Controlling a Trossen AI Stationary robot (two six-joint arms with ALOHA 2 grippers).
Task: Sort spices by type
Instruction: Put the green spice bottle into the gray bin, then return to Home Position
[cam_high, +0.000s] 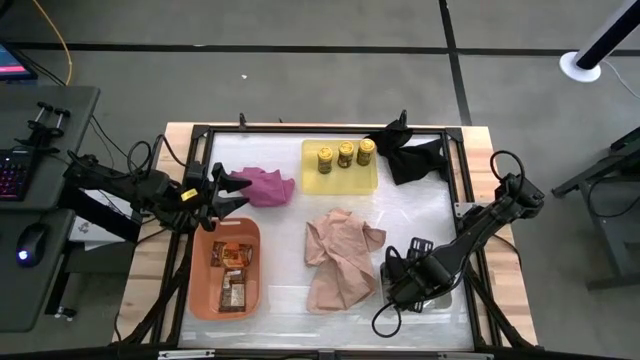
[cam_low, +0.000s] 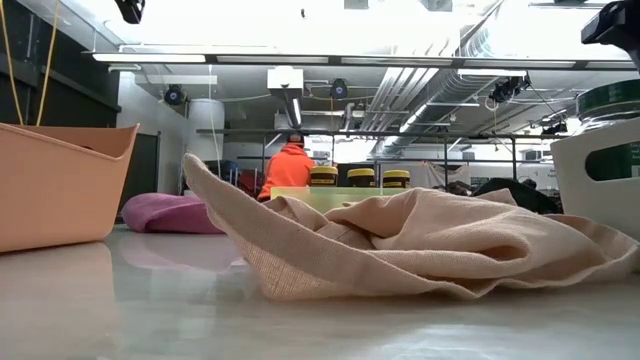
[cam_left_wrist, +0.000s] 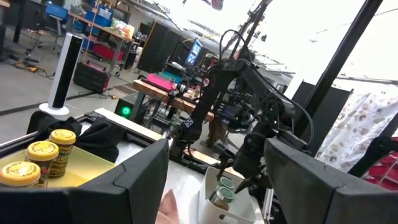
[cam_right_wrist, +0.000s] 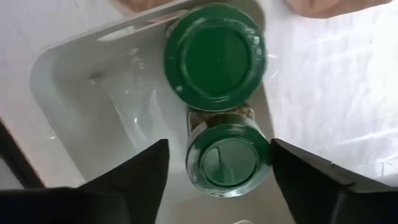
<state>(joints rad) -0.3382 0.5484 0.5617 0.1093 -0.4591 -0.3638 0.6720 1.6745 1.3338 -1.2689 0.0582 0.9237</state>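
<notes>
Three yellow-lidded jars stand in the yellow tray at the far side; they also show in the low view and the left wrist view. Two green-lidded jars sit in the clear tray near the right edge. One stands upright and the other is right beside it. My right gripper hangs open over that tray, a finger on either side of the nearer jar without touching it. Brown-orange packets lie in the orange tray. My left gripper is open above that tray's far end.
A tan cloth lies crumpled mid-table, between the orange and clear trays. A pink cloth lies next to my left gripper, and a black cloth lies at the far right corner. A dark frame runs around the table. A person in orange stands far behind.
</notes>
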